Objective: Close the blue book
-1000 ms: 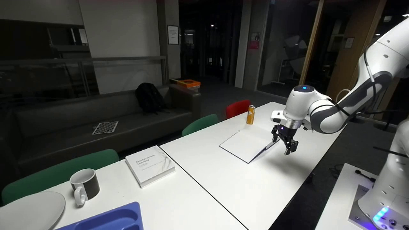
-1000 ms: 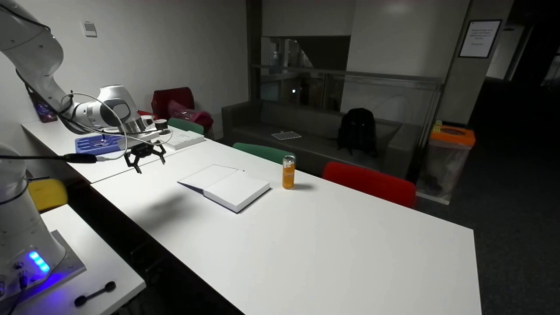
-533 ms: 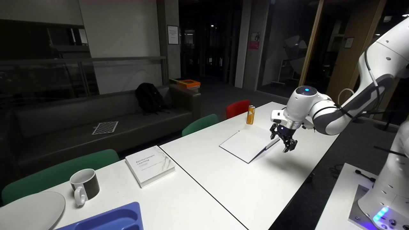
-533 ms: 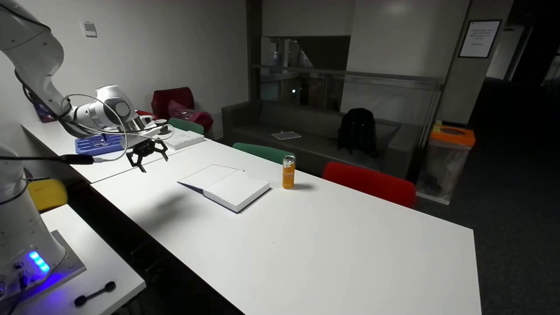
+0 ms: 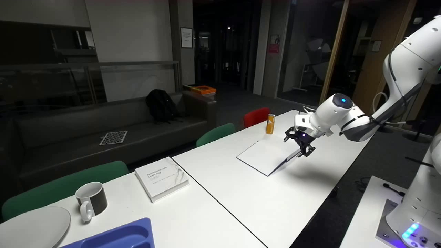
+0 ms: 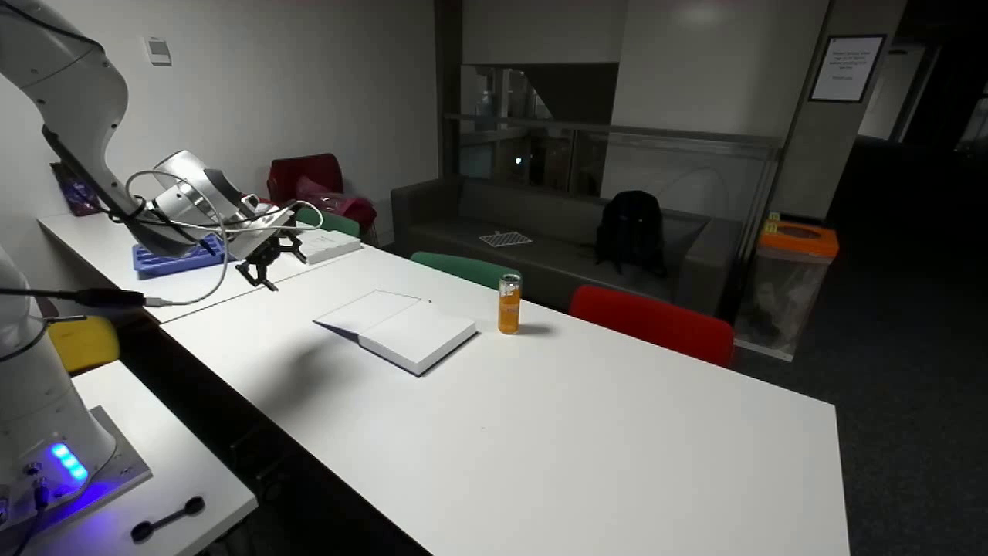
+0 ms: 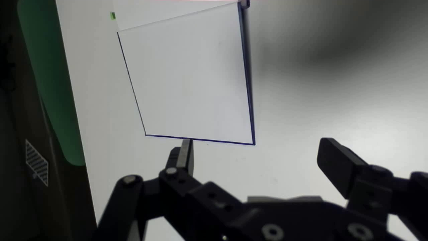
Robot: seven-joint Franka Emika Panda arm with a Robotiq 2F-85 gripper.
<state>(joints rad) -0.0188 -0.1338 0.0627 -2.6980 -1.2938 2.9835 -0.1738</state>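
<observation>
The blue book lies open on the white table, its white inner pages facing up, in both exterior views (image 5: 260,156) (image 6: 417,332). A thin blue cover edge shows round the pages. In an exterior view the thick page block lies on the can's side, and the opposite cover with its white inside slopes slightly up. The wrist view shows the cover's white inside (image 7: 190,83) with its blue rim. My gripper (image 5: 294,147) is open and empty, tilted, above the table near the book and apart from it. The gripper also shows in an exterior view (image 6: 287,273) and the wrist view (image 7: 257,149).
An orange can (image 6: 509,305) stands close beyond the book's page block. A white book with grey print (image 5: 162,177), a mug (image 5: 96,203), a grey plate (image 5: 34,225) and a blue tray (image 5: 144,230) are further along the table. Chairs (image 6: 652,320) stand along the far edge.
The gripper has risen a little and tilted, its fingers swinging toward the book's side in both exterior views. It stays open. The book has not moved.
</observation>
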